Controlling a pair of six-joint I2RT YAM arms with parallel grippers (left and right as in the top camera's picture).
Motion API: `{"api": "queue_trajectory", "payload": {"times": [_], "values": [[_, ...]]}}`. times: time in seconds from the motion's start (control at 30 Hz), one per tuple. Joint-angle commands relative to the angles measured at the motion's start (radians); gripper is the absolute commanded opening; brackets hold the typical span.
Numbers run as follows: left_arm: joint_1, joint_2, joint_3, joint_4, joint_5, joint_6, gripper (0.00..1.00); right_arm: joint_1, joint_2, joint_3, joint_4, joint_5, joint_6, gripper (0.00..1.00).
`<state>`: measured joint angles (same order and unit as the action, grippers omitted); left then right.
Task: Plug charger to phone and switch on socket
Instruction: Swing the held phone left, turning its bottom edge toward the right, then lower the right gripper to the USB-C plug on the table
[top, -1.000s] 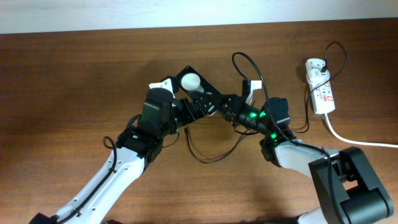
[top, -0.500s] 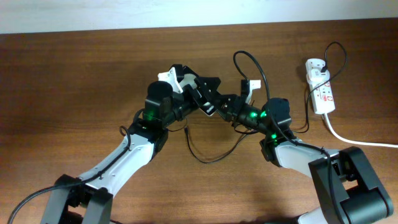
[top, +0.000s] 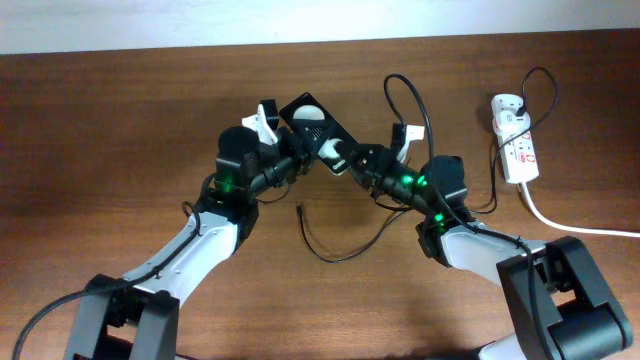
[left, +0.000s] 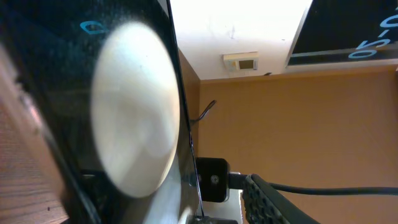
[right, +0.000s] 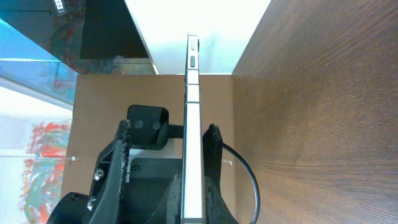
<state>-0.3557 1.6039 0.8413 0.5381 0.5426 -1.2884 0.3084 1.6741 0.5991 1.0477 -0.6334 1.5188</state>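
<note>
The black phone (top: 318, 132) hangs above the table's middle, glossy face up with two white round discs. My right gripper (top: 352, 160) is shut on its near-right end; in the right wrist view the phone (right: 193, 118) stands edge-on between the gripper's (right: 168, 129) fingers. My left gripper (top: 283, 140) is at the phone's left end, open. In the left wrist view the phone face (left: 124, 118) fills the left, and a gap separates it from my ribbed finger pad (left: 264, 200). The charger cable (top: 345, 250) lies slack below, its plug tip (top: 301, 210) loose on the wood. The socket (top: 516, 140) lies far right.
The socket's thick white cord (top: 570, 228) runs off the right edge. The black cable loops up behind my right arm (top: 405, 88) and over to the socket. Bare brown wood shows at left and front.
My left arm has swung left and back, uncovering the phone's face, and its jaws have narrowed from wide open. The right gripper keeps its hold; the phone has shifted slightly toward the back.
</note>
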Motion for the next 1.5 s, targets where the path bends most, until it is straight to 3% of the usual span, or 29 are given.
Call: {"api": "queue_trajectory", "payload": {"times": [0.0, 0.2, 0.6, 0.67, 0.7, 0.73, 0.77, 0.83, 0.93, 1.0, 1.1, 1.33, 1.47], "values": [[0.005, -0.011, 0.011, 0.029, 0.019, -0.003, 0.41, 0.000, 0.002, -0.001, -0.023, -0.009, 0.009, 0.04], [0.005, -0.011, 0.011, 0.029, 0.015, -0.008, 0.22, 0.000, 0.002, -0.001, -0.023, -0.055, 0.069, 0.04], [0.006, -0.011, 0.011, 0.026, 0.011, -0.034, 0.00, 0.000, 0.002, 0.000, -0.023, -0.121, 0.139, 0.04], [0.006, -0.011, 0.011, 0.014, 0.008, -0.037, 0.00, -0.002, 0.002, 0.000, -0.002, -0.150, 0.102, 0.59], [0.006, -0.011, 0.011, -0.010, 0.002, -0.047, 0.00, -0.003, 0.001, 0.000, 0.042, -0.158, 0.048, 0.70], [0.018, -0.011, 0.011, -0.072, 0.003, -0.055, 0.00, -0.017, -0.001, 0.000, 0.120, -0.182, 0.008, 0.90], [0.035, -0.011, 0.011, -0.130, 0.013, -0.055, 0.00, -0.047, -0.004, 0.000, 0.171, -0.217, -0.026, 0.99], [0.073, -0.011, 0.011, -0.194, 0.049, -0.055, 0.00, -0.106, -0.011, 0.000, 0.160, -0.287, -0.076, 0.99], [0.135, -0.011, 0.011, -0.141, 0.207, -0.081, 0.00, -0.208, -0.011, 0.000, -0.029, -0.420, -0.214, 0.99], [0.156, -0.011, 0.011, -0.124, 0.322, -0.120, 0.00, -0.245, -0.013, 0.000, -0.270, -0.440, -0.388, 0.99], [0.159, 0.014, 0.011, -0.131, 0.458, -0.294, 0.00, -0.250, -0.013, 0.000, -0.559, -0.394, -0.603, 0.99], [0.160, 0.181, 0.011, -0.128, 0.596, -0.425, 0.00, -0.250, -0.060, 0.000, -0.998, -0.247, -0.873, 0.99], [0.161, 0.182, 0.011, -0.115, 0.661, -0.424, 0.00, -0.250, -0.060, 0.000, -1.084, -0.218, -0.888, 0.99]]}}
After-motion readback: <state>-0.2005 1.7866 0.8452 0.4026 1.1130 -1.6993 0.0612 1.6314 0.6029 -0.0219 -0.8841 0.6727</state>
